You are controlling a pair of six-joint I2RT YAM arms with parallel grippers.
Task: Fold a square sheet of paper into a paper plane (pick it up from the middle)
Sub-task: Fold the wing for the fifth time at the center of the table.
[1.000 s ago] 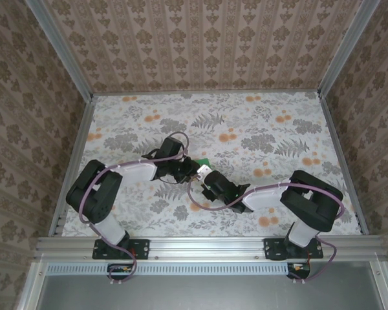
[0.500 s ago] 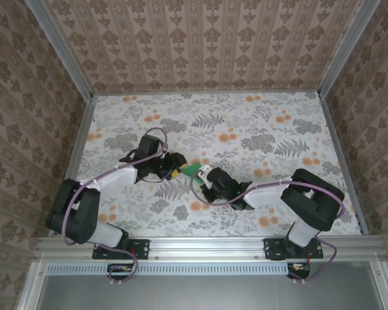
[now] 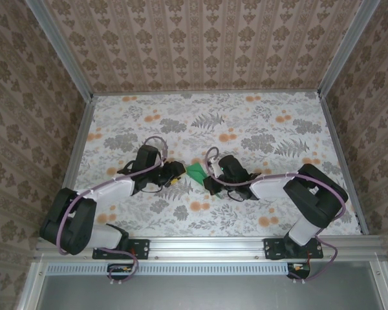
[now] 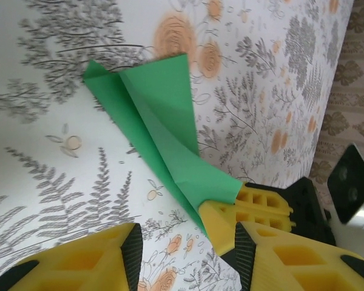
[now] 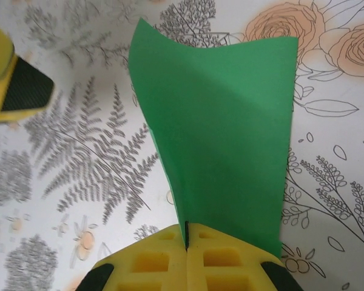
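The left fingers (image 4: 79, 267) have drawn back, spread; the right fingers (image 5: 218, 260) pinch green paper (image 5: 224, 133) on floral cloth (image 3: 246, 129).

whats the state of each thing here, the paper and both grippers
green paper: partly folded and creased, one end pinched by the right gripper
right gripper: shut on the green paper
left gripper: open, holding nothing, close to the paper
floral cloth: spread flat under everything
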